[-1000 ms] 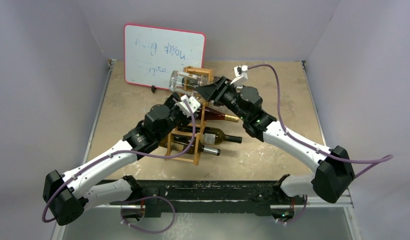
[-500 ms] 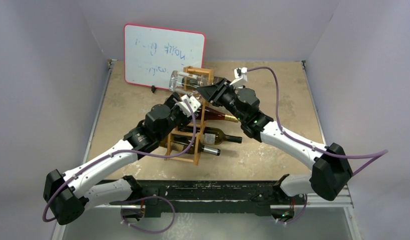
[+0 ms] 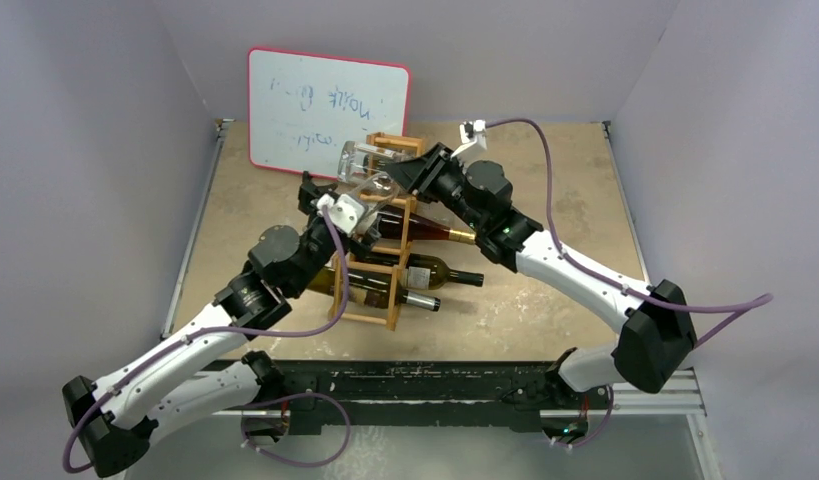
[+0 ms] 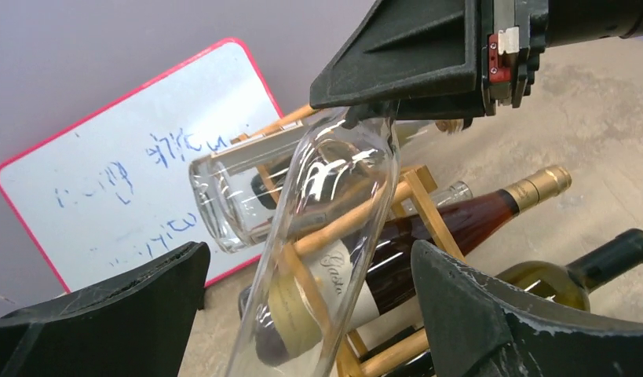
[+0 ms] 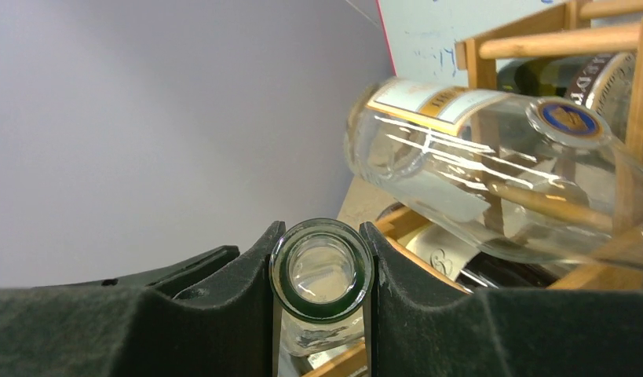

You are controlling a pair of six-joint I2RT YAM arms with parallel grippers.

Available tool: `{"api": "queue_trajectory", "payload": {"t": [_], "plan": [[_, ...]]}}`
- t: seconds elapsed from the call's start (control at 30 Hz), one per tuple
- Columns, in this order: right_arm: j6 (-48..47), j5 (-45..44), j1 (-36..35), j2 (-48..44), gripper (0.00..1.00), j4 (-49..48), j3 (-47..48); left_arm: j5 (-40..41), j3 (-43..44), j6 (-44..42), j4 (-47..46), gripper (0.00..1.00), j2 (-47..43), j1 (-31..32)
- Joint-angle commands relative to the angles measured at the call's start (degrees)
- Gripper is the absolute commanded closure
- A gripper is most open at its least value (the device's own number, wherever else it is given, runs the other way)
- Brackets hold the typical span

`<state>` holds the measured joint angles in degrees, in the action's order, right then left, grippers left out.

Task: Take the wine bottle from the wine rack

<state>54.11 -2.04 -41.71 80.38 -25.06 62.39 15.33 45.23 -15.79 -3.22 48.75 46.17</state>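
Tabletop [image 3: 265, 190] carried the wine rack [image 3: 380, 290] toward its far edge; right gripper [image 5: 321, 271] was clamped on the neck of the clear wine bottle [image 4: 334, 196] at the rack's top, left gripper [image 4: 302, 290] gaped around its body without contact, so it risked pivoting, slipping, striking racked bottles [image 3: 435, 272].

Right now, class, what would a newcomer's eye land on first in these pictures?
A clear glass bottle, tilted by the wine rack, its neck clamped in the right gripper. The left gripper stands open either side of its body. Behind, a red-edged whiteboard stands at the back left.
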Motion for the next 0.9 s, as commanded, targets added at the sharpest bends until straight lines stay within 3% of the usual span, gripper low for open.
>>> {"api": "queue_trajectory", "payload": {"t": [0.0, 0.2, 0.5, 0.67, 0.87], "plan": [[1.13, -0.16, -0.04, -0.52, 1.0, -4.96, 7.17, 1.49, 0.15, -0.15, -3.77, 0.0, -2.02, 0.11], [-0.2, 0.86, 0.97, 1.22, 1.0, -1.88, 14.1, 11.17, -0.89, 0.32, -5.59, 0.0, -4.67, 0.13], [-2.14, 2.43, 6.61, 0.51, 1.0, 2.97, 22.32, 23.79, -5.7, 0.32, -11.03, 0.0, -16.0, 0.06], [-3.95, 3.62, 12.28, -3.98, 1.0, 7.0, 24.23, 24.79, -6.14, -0.72, -11.8, 0.0, -16.09, 0.11], [-12.55, -2.11, 19.67, -12.71, 1.0, 19.57, 27.59, 22.07, -4.67, 0.88, -9.78, 0.0, -12.16, 0.13]]}}
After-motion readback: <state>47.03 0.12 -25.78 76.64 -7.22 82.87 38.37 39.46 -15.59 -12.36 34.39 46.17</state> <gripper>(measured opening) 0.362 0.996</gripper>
